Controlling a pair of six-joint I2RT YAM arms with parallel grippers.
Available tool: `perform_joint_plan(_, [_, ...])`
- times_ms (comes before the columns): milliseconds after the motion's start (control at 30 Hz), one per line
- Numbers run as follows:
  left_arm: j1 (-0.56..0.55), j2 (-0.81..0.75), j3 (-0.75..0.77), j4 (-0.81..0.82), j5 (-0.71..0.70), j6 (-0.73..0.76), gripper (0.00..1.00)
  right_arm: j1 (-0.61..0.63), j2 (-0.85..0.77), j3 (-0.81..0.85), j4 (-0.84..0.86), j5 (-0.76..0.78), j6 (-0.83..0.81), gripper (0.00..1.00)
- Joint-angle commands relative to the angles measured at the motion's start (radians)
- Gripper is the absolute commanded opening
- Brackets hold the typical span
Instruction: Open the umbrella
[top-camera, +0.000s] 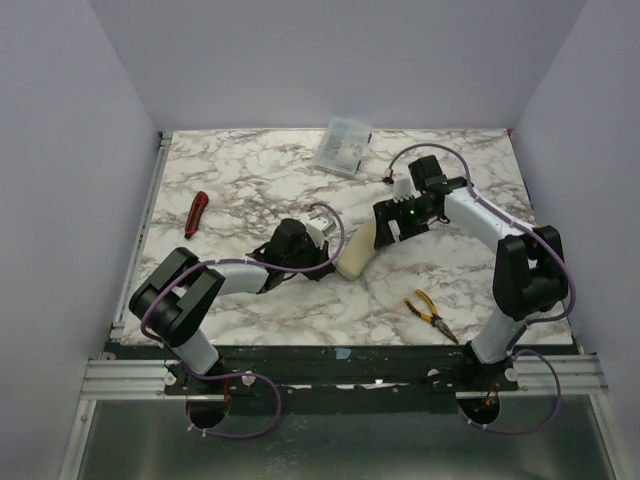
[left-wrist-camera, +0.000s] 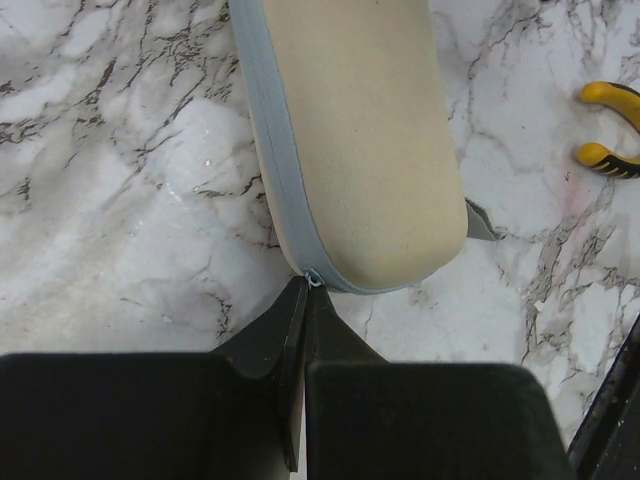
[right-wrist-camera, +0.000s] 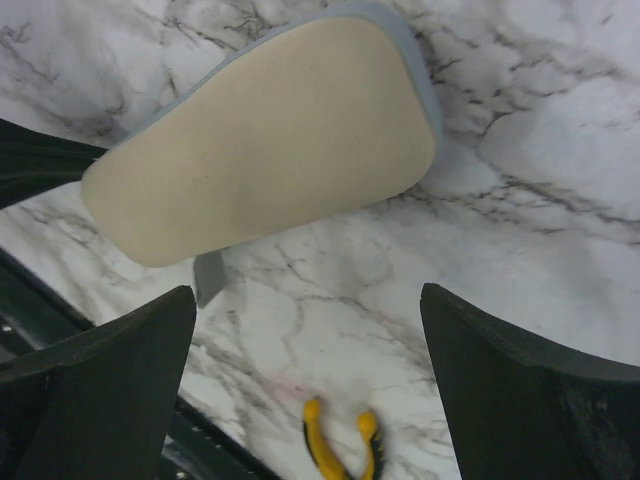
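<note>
A cream oblong zipped case (top-camera: 357, 250) with a grey-blue zip band lies mid-table. It also shows in the left wrist view (left-wrist-camera: 360, 130) and the right wrist view (right-wrist-camera: 260, 140). No umbrella fabric, shaft or handle shows, so the umbrella itself is hidden. My left gripper (top-camera: 325, 262) is shut, its tips (left-wrist-camera: 305, 292) pinching the small metal zip pull (left-wrist-camera: 314, 278) at the case's near end. My right gripper (top-camera: 395, 222) is open and empty (right-wrist-camera: 308, 300), hovering just above the case's far end without touching it. A small grey tab (right-wrist-camera: 208, 276) sticks out from the case's side.
Yellow-handled pliers (top-camera: 432, 315) lie at the front right and show in the right wrist view (right-wrist-camera: 340, 445). A clear plastic box (top-camera: 342, 146) stands at the back. A red-handled tool (top-camera: 196, 213) lies at the left. White walls surround the marble table (top-camera: 250, 170).
</note>
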Motion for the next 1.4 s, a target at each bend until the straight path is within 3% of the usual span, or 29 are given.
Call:
perform_joint_plan(0, [-0.035,0.017,0.024,0.061,-0.026,-0.026,0.00,-0.001,0.034,0.008,-0.090,-0.143,0.220,0.97])
perform_joint_plan(200, [-0.080,0.041,0.043,0.074,-0.046,-0.041,0.00,0.000,0.108,-0.006,-0.024,-0.246,0.286,0.97])
perform_joint_plan(500, [-0.128,0.055,0.072,0.077,-0.047,-0.042,0.00,-0.001,0.200,-0.035,0.055,-0.303,0.299,0.89])
perform_joint_plan(567, [-0.139,0.054,0.077,0.074,-0.049,-0.029,0.00,-0.001,0.210,-0.047,0.064,-0.298,0.285,0.83])
perform_joint_plan(833, [-0.139,0.037,0.085,0.042,-0.080,0.028,0.00,-0.001,0.266,-0.046,0.024,-0.237,0.188,0.42])
perform_joint_plan(933, [-0.133,0.028,0.086,0.036,-0.087,0.062,0.00,-0.001,0.282,-0.040,0.005,-0.220,0.141,0.34])
perform_joint_plan(1133, [-0.085,0.054,0.127,0.028,-0.118,0.103,0.00,-0.001,0.311,-0.014,-0.024,-0.218,0.044,0.26])
perform_joint_plan(1367, [-0.031,0.075,0.193,0.012,-0.110,0.164,0.00,-0.001,0.321,0.003,-0.060,-0.225,-0.027,0.25])
